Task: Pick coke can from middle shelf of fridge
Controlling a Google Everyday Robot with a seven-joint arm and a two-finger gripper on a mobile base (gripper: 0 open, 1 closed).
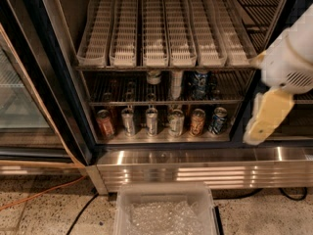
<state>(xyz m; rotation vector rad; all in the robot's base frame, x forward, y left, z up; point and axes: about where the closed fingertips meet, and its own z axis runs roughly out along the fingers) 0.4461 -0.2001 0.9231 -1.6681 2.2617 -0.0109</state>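
Your gripper (266, 116) hangs at the right edge of the frame, in front of the fridge (63, 92); it is open. The coke can (112, 88) stands dimly at centre-left on the middle shelf (166, 102), well apart from it.

Shop-like: stocked fridge (195, 168); gripper (260, 127) right.

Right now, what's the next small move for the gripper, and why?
Probably shift the gripper left, toward the fridge opening. It hangs before the fridge's right side, outside the shelves, while the coke can sits dim at the left of the middle shelf, far from it.
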